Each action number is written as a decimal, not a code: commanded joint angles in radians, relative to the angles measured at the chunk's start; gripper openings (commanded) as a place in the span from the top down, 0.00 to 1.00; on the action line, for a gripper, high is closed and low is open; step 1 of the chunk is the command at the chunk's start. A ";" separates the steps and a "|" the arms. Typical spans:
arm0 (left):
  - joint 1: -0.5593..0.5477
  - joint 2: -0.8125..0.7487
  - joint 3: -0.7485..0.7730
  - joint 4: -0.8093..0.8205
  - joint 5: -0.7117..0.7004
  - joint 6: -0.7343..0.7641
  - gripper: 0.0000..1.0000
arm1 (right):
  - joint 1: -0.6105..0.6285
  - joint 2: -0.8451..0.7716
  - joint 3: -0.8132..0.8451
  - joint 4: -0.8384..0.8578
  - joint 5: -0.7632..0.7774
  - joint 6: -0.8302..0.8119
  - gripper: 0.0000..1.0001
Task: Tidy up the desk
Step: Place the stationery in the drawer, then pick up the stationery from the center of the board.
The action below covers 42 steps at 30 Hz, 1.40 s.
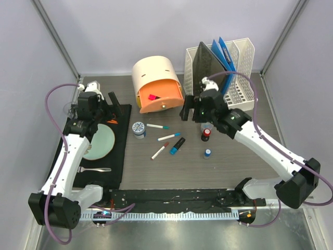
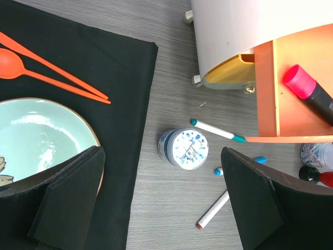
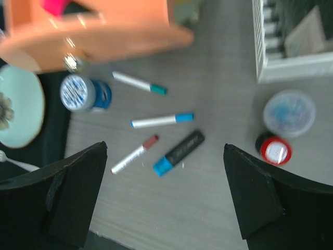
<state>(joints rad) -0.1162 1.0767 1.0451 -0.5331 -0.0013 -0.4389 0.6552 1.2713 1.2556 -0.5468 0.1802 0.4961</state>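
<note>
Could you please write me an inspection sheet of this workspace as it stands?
Surface: desk wood-grain, a black mat on its left.
Job's things: orange drawer box open, a pink-capped marker inside; white file rack at the back.
Clutter: three pens, a blue highlighter, patterned tin, red-capped bottle loose mid-desk; plate and fork on the mat.
Grippers: left gripper and right gripper open, holding nothing.
Cables: purple cables loop off both arms.
Surroundings: pale walls, metal rails.
</note>
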 commanded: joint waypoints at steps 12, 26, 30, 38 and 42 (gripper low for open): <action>0.003 -0.041 0.032 -0.004 -0.028 -0.006 0.00 | 0.165 0.086 -0.313 0.085 0.194 0.481 0.02; 0.001 -0.052 0.021 -0.013 -0.045 0.009 0.00 | 0.190 0.341 -0.205 0.065 0.217 0.463 0.10; 0.003 -0.054 0.017 -0.019 -0.054 0.014 0.00 | 0.196 0.382 -0.194 0.065 0.237 0.467 0.16; 0.001 -0.044 0.009 -0.016 -0.060 0.019 0.00 | 0.196 0.441 -0.162 0.047 0.239 0.449 0.32; 0.003 -0.041 0.006 -0.015 -0.063 0.020 0.00 | 0.199 0.476 -0.151 0.048 0.228 0.434 0.35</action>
<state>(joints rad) -0.1158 1.0378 1.0451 -0.5529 -0.0452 -0.4362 0.8452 1.7241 1.0637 -0.4950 0.3798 0.9417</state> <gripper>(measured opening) 0.996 0.664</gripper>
